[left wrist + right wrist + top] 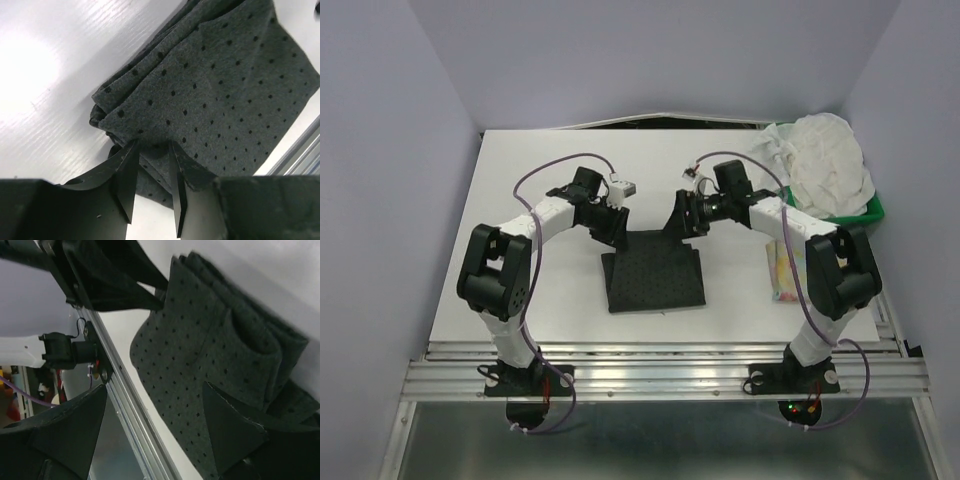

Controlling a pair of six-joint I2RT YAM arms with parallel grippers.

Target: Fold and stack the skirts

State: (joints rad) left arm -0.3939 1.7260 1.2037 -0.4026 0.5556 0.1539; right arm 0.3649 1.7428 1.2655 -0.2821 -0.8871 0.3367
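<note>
The left arm (505, 270), at the lower left of the top view, and the right arm (830, 275), at the lower right, share one build: glossy white tubular links between bulky black joint housings, on black base plates (525, 380). A thin purple cable (535, 182) loops along each. Red and green lights (792, 407) glow at the bottom right. The left gripper (152, 144) has matte black fingers (125, 175) thinning to blade edges. The right gripper (155, 386) has broad black triangular fingers (232, 432).

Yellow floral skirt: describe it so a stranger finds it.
On the white table's right edge, in front of the green tray, under the right arm, lies the yellow floral skirt. Only it is pastel printed, unlike the charcoal dotted skirt and white skirt.
</note>
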